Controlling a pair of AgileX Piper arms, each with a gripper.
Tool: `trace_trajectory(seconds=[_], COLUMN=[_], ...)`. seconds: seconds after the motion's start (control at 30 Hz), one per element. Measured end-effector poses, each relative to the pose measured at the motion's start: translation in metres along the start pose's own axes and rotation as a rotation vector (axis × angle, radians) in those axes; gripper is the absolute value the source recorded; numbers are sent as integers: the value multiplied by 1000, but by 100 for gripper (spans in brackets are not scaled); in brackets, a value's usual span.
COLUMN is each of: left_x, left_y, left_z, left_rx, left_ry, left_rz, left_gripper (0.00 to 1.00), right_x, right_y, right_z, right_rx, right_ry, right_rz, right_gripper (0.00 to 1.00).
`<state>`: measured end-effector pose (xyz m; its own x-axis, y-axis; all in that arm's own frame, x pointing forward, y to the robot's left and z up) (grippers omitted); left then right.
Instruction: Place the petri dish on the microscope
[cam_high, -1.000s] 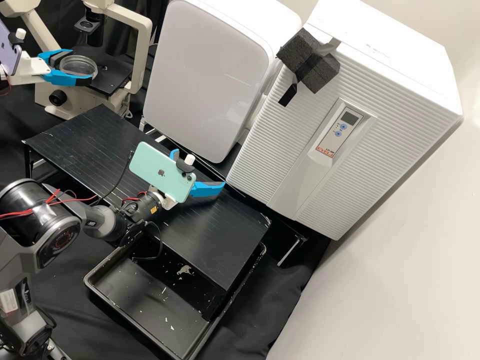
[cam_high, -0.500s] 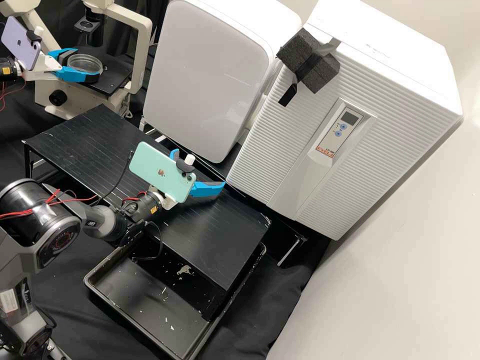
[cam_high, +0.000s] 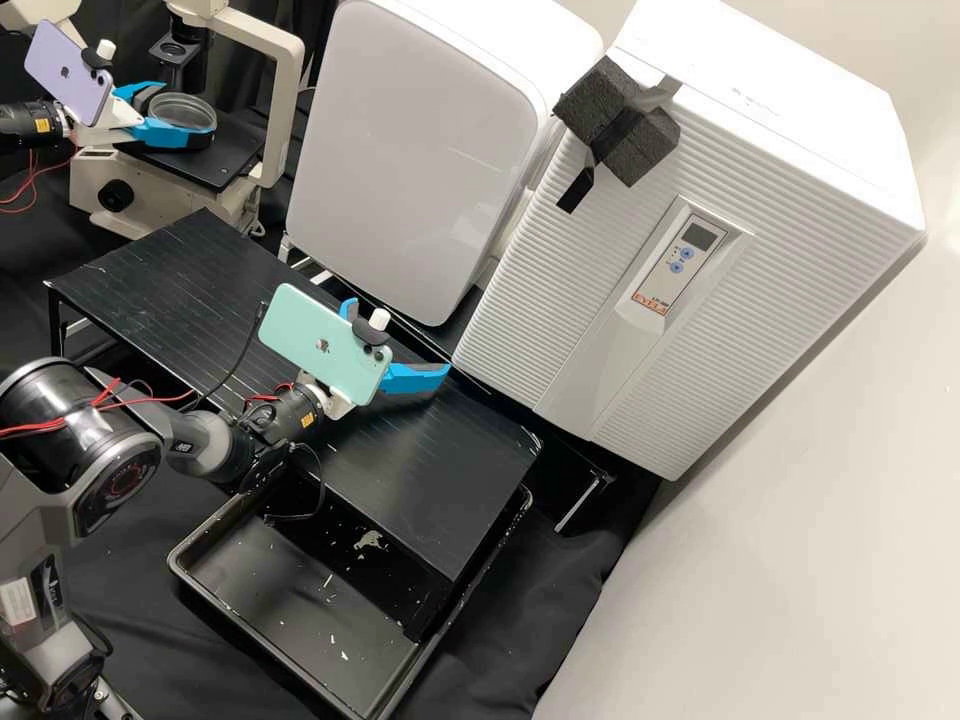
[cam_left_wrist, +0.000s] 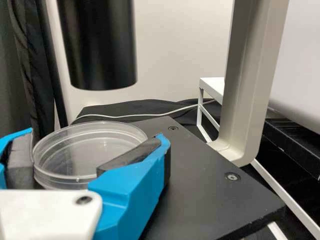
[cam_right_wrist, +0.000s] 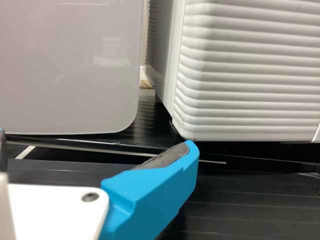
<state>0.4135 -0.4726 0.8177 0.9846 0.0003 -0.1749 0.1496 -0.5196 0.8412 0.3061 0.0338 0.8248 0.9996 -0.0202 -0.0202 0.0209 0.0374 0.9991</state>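
In the high view my left gripper (cam_high: 178, 118) is shut on the clear petri dish (cam_high: 186, 110), over the black stage (cam_high: 222, 160) of the beige microscope (cam_high: 285, 110). From the left wrist view, the petri dish (cam_left_wrist: 90, 150) sits level between the two fingers of my left gripper (cam_left_wrist: 95, 160), above the black stage (cam_left_wrist: 215, 200); whether it touches the stage I cannot tell. A black cylinder (cam_left_wrist: 100, 45) of the microscope hangs above and beyond the dish. My right gripper (cam_high: 400, 340) stands open over the black rack, its fingers wide apart with nothing between them; one blue finger (cam_right_wrist: 155, 195) shows large in the right wrist view.
Two white appliances, one smooth (cam_high: 420, 150) and one ribbed (cam_high: 640, 270), stand behind the black rack (cam_high: 440, 480). A black tray (cam_high: 300, 610) with light scraps lies at the front. The microscope's upright arm (cam_left_wrist: 250, 75) rises beside the stage.
My left gripper has moved rightward in the high view, farther over the microscope stage, carrying the petri dish. The right arm has kept still.
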Motion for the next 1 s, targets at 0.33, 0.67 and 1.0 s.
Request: trace_trajectory(seconds=[0.33, 0.67, 1.0], left_x=[1, -1, 0], left_y=[-3, -4, -5], left_z=[-1, 0, 2], left_rx=[-16, -68, -74], left_ry=[-2, -15, -21], left_rz=[2, 12, 10], left_gripper=[0, 0, 100], right_x=[0, 0, 0], right_y=[0, 0, 0], right_z=[0, 0, 0], right_rx=[0, 0, 0], right_ry=[0, 0, 0], right_rz=[0, 0, 0], right_gripper=[100, 100, 100])
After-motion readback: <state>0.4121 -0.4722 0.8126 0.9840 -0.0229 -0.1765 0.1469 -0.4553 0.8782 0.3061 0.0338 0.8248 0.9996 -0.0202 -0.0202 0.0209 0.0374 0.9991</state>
